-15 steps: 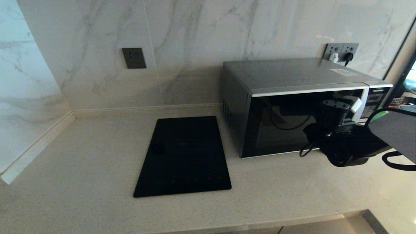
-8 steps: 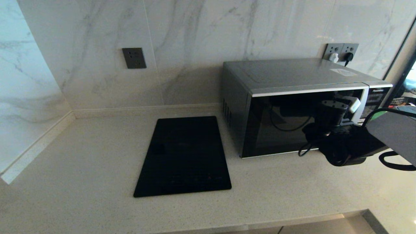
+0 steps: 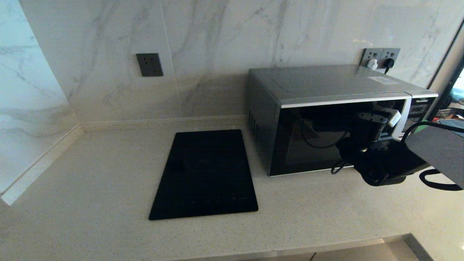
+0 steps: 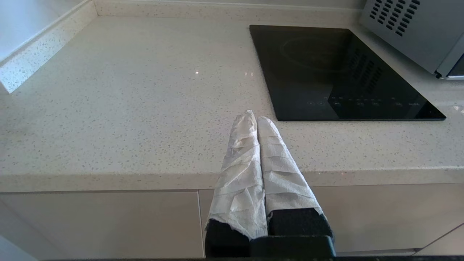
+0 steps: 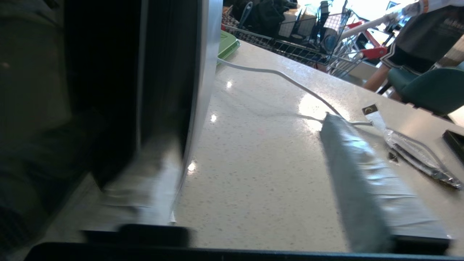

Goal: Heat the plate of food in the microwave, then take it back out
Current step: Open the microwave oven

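Note:
The microwave (image 3: pixel 326 108) stands at the back right of the counter with its dark glass door closed. My right gripper (image 3: pixel 380 121) is up against the right end of that door, by the silver handle strip (image 5: pixel 203 90). Its fingers stand apart. One blurred finger (image 5: pixel 145 188) lies against the dark door beside the strip. The other finger (image 5: pixel 362 181) is well clear, out over the counter. My right gripper (image 5: pixel 246 137) holds nothing. My left gripper (image 4: pixel 253 119) is shut and empty, low in front of the counter's edge. The plate of food is out of view.
A flat black cooktop (image 3: pixel 206 174) lies left of the microwave. To the right of the microwave are a green board (image 5: pixel 226 45), a white cable (image 5: pixel 282 78) and a plastic wrapper (image 5: pixel 417 152). A wire cart (image 5: pixel 308 32) and a person (image 5: pixel 417 40) are beyond the counter's end.
My right arm has edged slightly towards the microwave door, and its fingers have drawn somewhat closer together. The door stays closed. The left arm has not moved.

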Controlling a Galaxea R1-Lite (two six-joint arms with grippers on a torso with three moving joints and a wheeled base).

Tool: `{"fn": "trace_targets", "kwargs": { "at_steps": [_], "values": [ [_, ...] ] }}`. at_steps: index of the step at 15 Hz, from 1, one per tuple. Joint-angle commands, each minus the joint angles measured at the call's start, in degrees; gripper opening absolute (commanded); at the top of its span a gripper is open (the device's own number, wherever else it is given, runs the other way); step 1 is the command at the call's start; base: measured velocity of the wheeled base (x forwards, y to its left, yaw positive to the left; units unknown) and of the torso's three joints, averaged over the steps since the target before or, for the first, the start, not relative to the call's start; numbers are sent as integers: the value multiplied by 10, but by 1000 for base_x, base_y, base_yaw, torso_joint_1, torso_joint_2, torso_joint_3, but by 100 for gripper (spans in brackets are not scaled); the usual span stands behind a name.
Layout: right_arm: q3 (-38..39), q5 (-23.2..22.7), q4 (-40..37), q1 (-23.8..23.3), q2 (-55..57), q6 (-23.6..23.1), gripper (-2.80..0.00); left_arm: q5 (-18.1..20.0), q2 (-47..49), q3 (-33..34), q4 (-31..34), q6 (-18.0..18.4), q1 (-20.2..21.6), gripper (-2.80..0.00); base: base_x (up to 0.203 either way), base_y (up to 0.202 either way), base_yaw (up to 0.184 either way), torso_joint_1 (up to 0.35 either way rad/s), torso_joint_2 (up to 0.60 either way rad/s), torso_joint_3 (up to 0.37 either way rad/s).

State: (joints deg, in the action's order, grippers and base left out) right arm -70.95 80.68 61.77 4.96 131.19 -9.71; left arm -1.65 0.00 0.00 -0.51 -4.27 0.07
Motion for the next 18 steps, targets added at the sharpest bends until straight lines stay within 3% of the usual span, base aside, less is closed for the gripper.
{"fn": "trace_targets", "kwargs": {
  "at_steps": [1, 18],
  "values": [
    [-2, 7, 3, 0, 0, -2, -280, 0, 1, 0, 0, 0, 0, -280, 0, 0, 0, 0, 0, 0],
    [6, 19, 23, 0, -11, -5, -280, 0, 1, 0, 0, 0, 0, -280, 0, 0, 0, 0, 0, 0]
  ]
}}
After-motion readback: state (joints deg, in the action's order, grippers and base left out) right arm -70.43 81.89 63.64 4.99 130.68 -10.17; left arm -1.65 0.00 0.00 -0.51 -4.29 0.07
